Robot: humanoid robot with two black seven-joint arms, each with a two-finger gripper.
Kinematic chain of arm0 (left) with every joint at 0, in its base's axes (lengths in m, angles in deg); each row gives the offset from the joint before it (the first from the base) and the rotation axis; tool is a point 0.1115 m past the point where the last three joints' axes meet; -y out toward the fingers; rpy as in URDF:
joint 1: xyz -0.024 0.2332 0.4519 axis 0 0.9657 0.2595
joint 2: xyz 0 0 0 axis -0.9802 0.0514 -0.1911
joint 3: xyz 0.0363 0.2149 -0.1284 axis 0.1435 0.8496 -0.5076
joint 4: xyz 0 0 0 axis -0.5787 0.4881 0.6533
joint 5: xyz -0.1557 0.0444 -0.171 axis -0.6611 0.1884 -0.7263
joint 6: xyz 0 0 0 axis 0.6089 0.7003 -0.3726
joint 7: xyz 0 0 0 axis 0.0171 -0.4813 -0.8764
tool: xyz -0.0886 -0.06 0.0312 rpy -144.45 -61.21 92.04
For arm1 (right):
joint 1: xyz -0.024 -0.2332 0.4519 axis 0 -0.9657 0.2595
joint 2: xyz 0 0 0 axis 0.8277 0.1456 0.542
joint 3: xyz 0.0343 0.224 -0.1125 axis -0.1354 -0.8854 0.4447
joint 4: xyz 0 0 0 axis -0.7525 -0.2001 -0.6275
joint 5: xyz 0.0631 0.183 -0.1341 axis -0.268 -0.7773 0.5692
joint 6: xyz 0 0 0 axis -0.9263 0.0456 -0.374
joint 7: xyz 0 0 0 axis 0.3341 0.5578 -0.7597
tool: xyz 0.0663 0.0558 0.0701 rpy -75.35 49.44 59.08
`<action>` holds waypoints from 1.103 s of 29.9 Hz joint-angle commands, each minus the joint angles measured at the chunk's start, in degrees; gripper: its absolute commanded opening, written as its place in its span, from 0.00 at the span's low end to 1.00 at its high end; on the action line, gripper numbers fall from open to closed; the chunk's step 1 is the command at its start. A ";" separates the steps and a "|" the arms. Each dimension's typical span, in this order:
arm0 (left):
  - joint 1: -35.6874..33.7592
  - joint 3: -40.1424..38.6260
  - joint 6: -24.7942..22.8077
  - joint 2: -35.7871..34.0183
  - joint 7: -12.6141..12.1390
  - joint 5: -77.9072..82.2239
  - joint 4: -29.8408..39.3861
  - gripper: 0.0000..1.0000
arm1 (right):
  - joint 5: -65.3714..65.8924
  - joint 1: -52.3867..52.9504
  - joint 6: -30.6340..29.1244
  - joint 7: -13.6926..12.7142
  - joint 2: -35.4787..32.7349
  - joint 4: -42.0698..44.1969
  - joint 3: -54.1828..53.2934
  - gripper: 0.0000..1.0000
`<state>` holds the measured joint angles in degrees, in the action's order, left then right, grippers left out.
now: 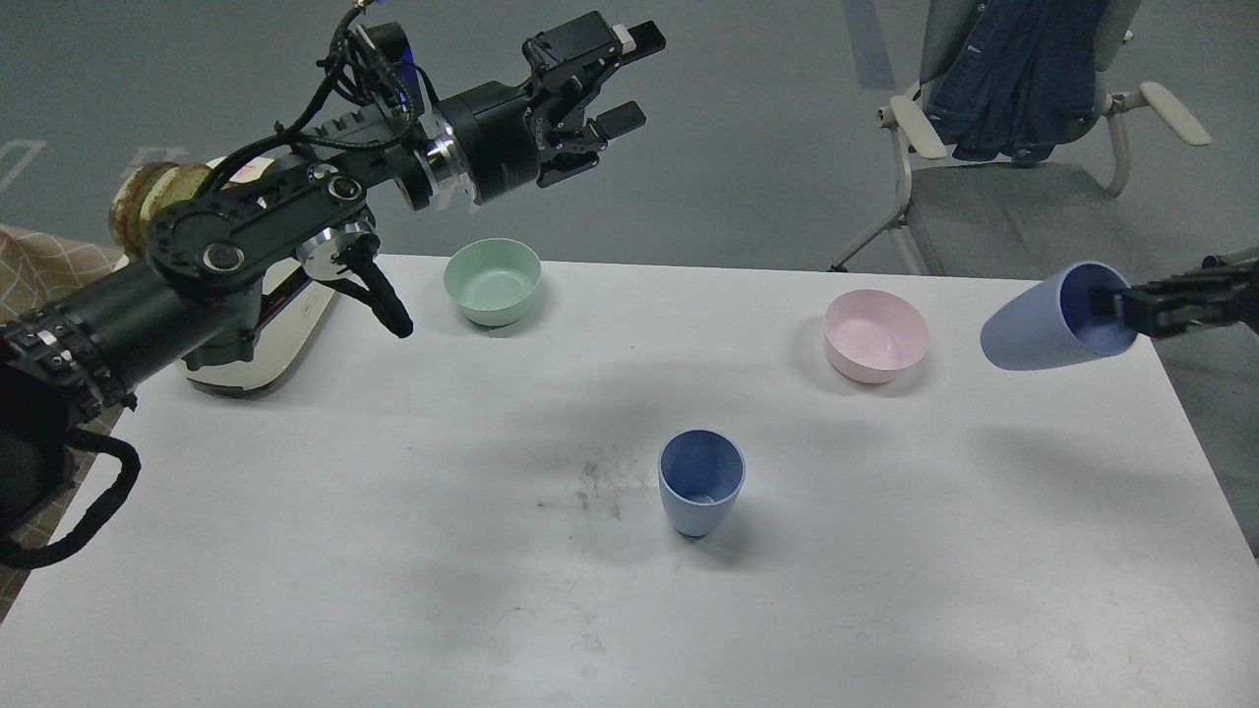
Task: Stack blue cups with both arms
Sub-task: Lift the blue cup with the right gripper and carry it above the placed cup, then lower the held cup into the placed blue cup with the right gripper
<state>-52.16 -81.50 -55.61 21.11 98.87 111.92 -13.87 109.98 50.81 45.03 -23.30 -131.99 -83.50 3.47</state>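
Observation:
One blue cup (700, 482) stands upright on the white table (393, 551), near its middle. A second blue cup (1054, 320) hangs in the air over the table's right edge, tipped on its side with its mouth to the right. My right gripper (1116, 307) comes in from the right edge and is shut on that cup's rim, one finger inside. My left gripper (629, 79) is open and empty, held high beyond the table's far edge, above and right of the mint-green bowl (493, 280).
A pink bowl (875, 334) sits at the back right, just left of the held cup. A white device (285, 329) lies at the table's left edge under my left arm. A chair (1013, 187) with a denim jacket stands behind the table.

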 commanded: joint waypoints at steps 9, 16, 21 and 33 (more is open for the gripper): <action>-0.50 0.12 0.10 0.80 -0.10 0.02 -0.32 0.94 | -9.24 18.58 -0.17 0.17 24.13 0.78 18.56 0.00; -0.58 0.29 -0.08 0.54 -0.10 0.02 -0.32 0.94 | -9.59 22.53 -0.17 0.17 31.43 -1.15 21.36 0.00; -0.58 0.21 -0.08 0.45 -0.19 0.02 -0.32 0.94 | -9.50 23.51 -0.17 0.26 34.42 -2.65 23.13 0.00; -0.50 0.21 -0.08 0.27 -0.11 0.02 -0.32 0.94 | -10.56 23.42 -0.17 0.26 38.82 -2.65 23.22 0.00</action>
<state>-52.75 -81.23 -55.69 21.44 98.68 111.94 -14.19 99.63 74.32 44.86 -23.03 -94.10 -86.23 26.64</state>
